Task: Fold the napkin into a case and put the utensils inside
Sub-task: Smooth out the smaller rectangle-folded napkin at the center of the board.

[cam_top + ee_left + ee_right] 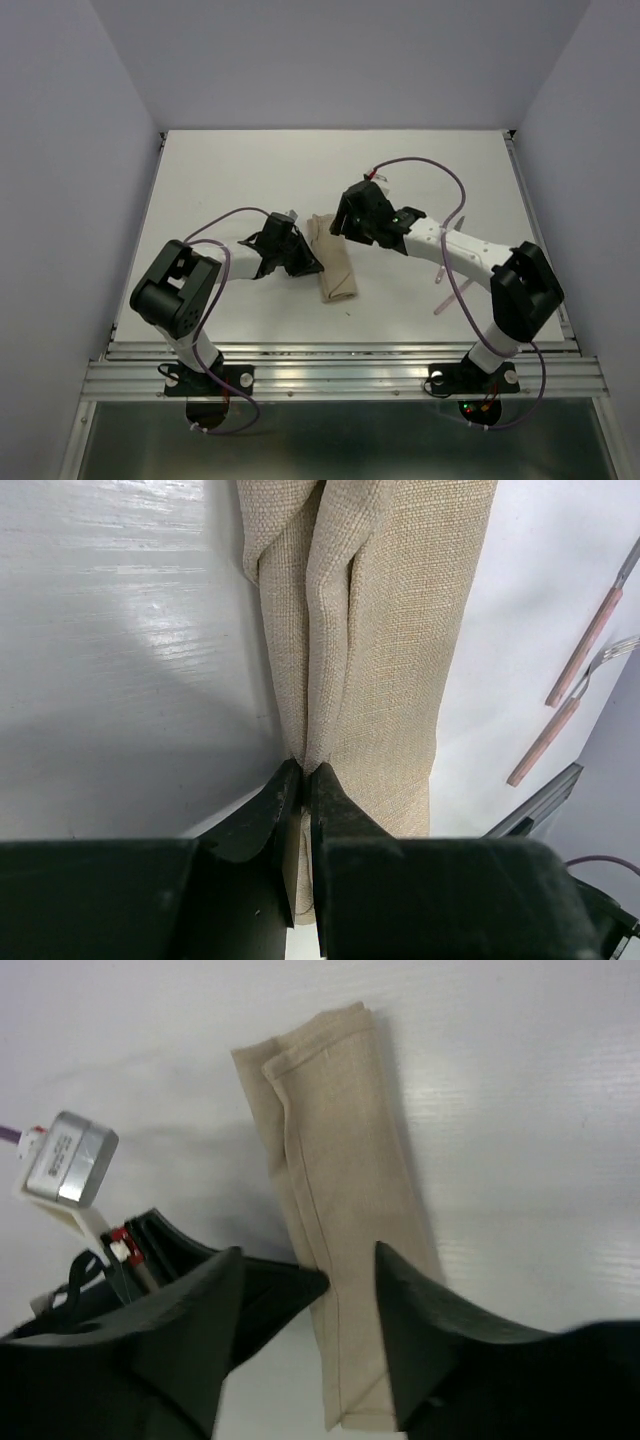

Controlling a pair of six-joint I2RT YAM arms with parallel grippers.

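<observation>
From above, the napkin (pixel 335 275) lies in the middle of the worktop (pixel 250 170), folded into a narrow oblong that runs near to far. My left end effector (pixel 303 262) sits at its left edge, and my right end effector (pixel 345 222) hangs over its far end. The utensils (pixel 439 295) lie well apart to the right, partly hidden under my right forearm.

In my left wrist view, the left end effector (pixel 305 772) is pressed together on a raised ridge of the napkin (pixel 390 630), pinching the cloth where two layers meet. The folds run away from me in long creases. The utensils (pixel 585 646) rest side by side on the bare worktop to the right of the cloth, with the fork tines on the nearer piece.

In my right wrist view, the right end effector (pixel 310 1260) is spread wide and holds nothing. The napkin (pixel 330 1130) lies flat below the gap between the fingers, and layered edges show at its far end.

I judge the folding to be about finished and the loading not yet begun, since both utensils are outside the cloth. The next move calls for my left pinch to lift or hold a layer so that a mouth opens. My free right side would then go to the near end of the napkin. The thin handles lie flat, so picking one up needs a low, careful approach, and sliding it in must not drag the folds loose.
</observation>
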